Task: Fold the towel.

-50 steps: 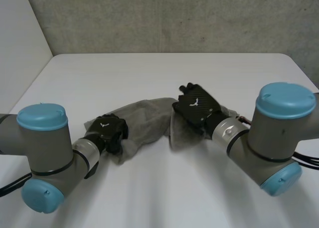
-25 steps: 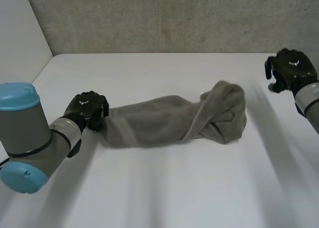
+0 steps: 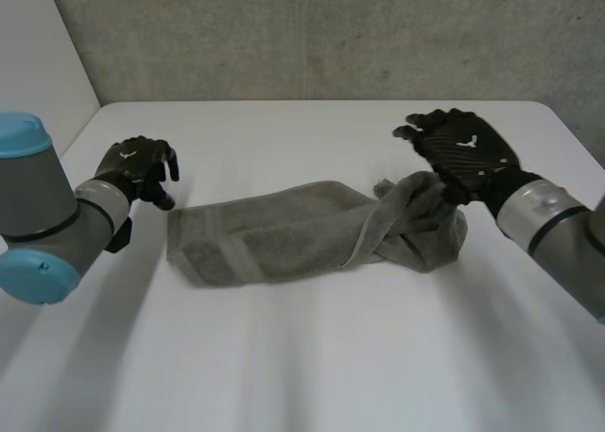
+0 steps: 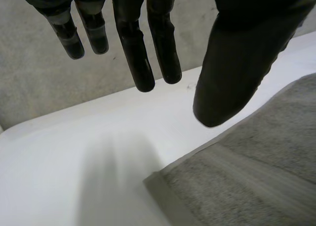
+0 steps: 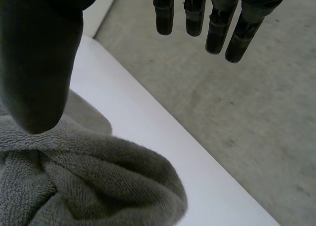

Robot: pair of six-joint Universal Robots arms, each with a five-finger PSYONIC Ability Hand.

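Far left, a plain off-white side wall (image 3: 38, 63) meets a rough grey concrete back wall (image 3: 331, 35), forming a corner behind the table. A grey left arm (image 3: 43, 205) with light-blue caps reaches in over the smooth white tabletop (image 3: 302, 356), which is matte with rounded far corners. The black left hand (image 3: 140, 164) hovers just beside the far-left corner of the cloth, apart from it. In its wrist view the fingers (image 4: 140, 63) hang straight and stand off from the thumb, slack, with nothing between them. The grey terry-cloth towel (image 3: 284, 232) lies mid-table as a long band running left to right. Its left end lies flat, with a woven border stripe and one corner showing. Its right end is twisted and bunched into a rounded lump. The black right hand (image 3: 463, 150) is over the far side of that lump, palm down. Its wrist view shows the fingers (image 5: 216, 33) straight and spread wide of the thumb, which hangs close above the bunched cloth; whether it touches cannot be told. The hand grips nothing. The grey right arm (image 3: 548, 219) comes in from the right. Bare white surface surrounds the towel on all sides.
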